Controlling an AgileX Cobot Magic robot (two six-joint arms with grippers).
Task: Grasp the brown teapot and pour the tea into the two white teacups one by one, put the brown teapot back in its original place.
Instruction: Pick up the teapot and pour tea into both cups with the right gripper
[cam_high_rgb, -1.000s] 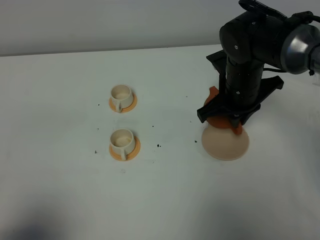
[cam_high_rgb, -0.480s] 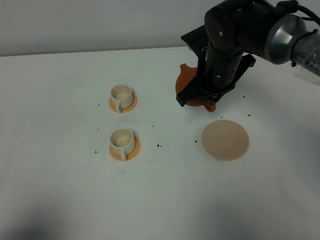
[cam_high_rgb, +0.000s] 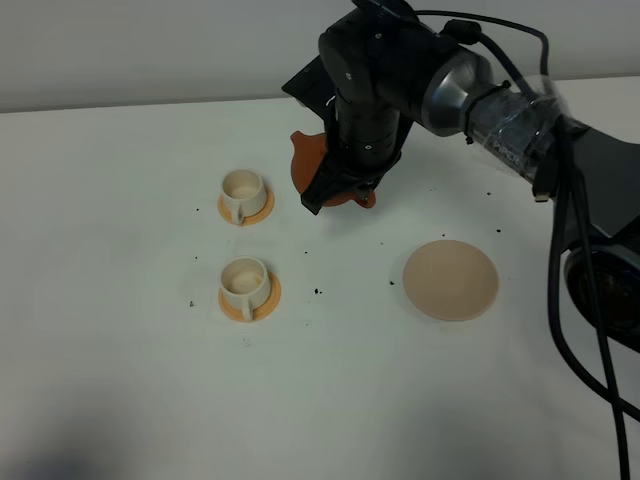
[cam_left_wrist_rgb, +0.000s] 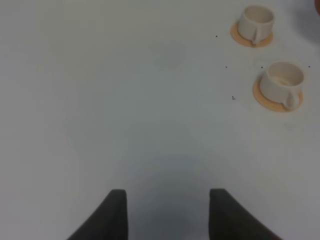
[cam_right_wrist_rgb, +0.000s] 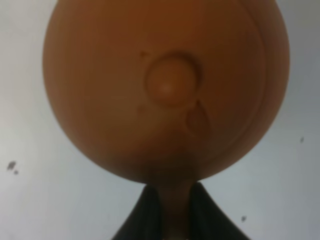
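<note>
My right gripper (cam_high_rgb: 347, 187) is shut on the handle of the brown teapot (cam_high_rgb: 304, 162) and holds it above the table, just right of the far white teacup (cam_high_rgb: 243, 190). The near white teacup (cam_high_rgb: 244, 279) stands in front of it. In the right wrist view the teapot (cam_right_wrist_rgb: 165, 90) with its knobbed lid fills the frame, the handle pinched between my fingers (cam_right_wrist_rgb: 150, 212). The pale beige coaster (cam_high_rgb: 450, 279) lies bare at the right. My left gripper (cam_left_wrist_rgb: 167, 215) is open and empty over bare table; both cups (cam_left_wrist_rgb: 256, 22) (cam_left_wrist_rgb: 282, 82) show far from it.
Each cup sits on a small orange disc (cam_high_rgb: 262, 298). Small dark specks (cam_high_rgb: 317, 292) dot the white table between the cups and the coaster. The right arm's black cables (cam_high_rgb: 575, 300) hang at the right side. A grey wall runs along the back.
My right arm has lifted the teapot off the beige coaster and carried it left and back toward the far cup. The cups and coaster have not moved.
</note>
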